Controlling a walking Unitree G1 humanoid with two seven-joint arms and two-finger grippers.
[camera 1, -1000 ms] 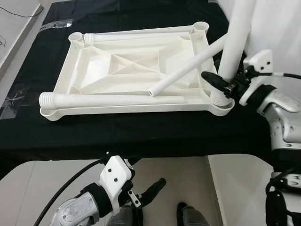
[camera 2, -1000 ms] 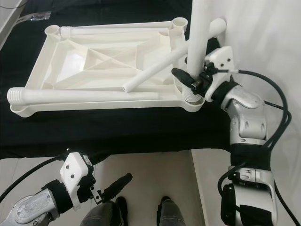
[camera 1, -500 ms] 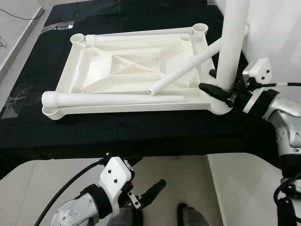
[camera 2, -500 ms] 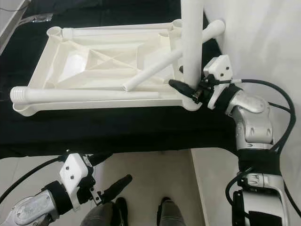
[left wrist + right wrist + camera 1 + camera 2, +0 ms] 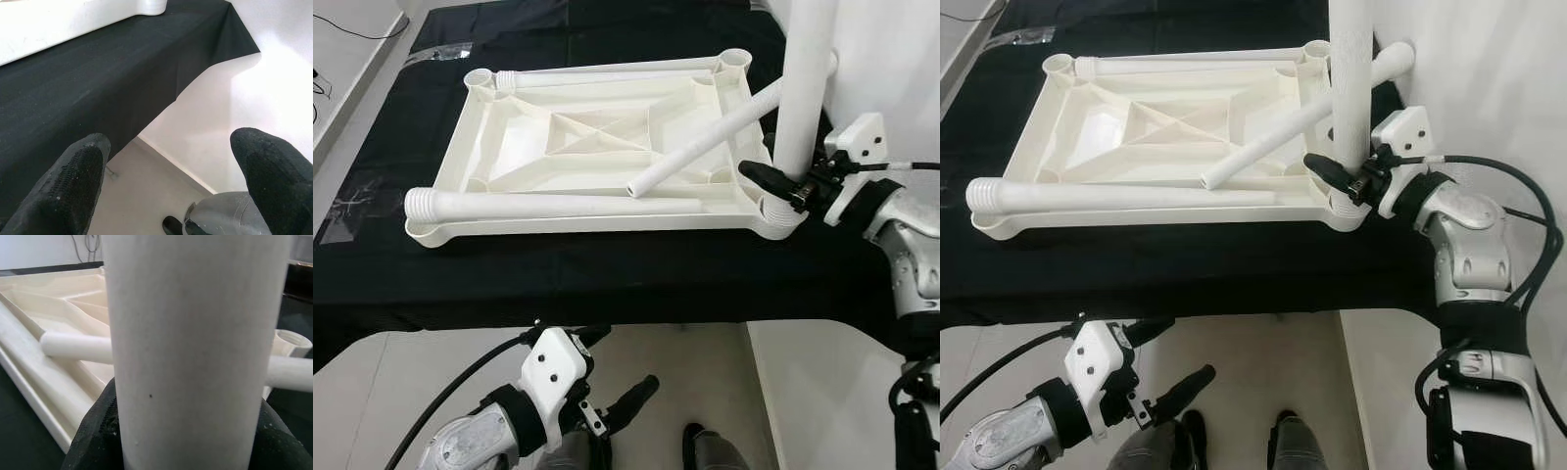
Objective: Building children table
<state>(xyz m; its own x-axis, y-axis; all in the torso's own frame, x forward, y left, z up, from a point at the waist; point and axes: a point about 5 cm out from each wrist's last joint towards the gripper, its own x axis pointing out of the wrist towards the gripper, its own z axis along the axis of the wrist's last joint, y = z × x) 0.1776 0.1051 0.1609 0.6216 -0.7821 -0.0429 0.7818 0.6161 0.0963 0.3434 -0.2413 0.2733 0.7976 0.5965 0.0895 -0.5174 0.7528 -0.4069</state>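
Four legs are counted: one upright leg (image 5: 800,93) (in the tabletop (image 5: 597,147) corner socket) is clasped between the right gripper (image 5: 781,184) fingers; three lie loose beyond. The left gripper (image 5: 171,181) fingers are spread wide in front of the bench (image 5: 558,269).

bare room, black-draped table (image 5: 607,284)

Silver arms, black cables, white wrist housings
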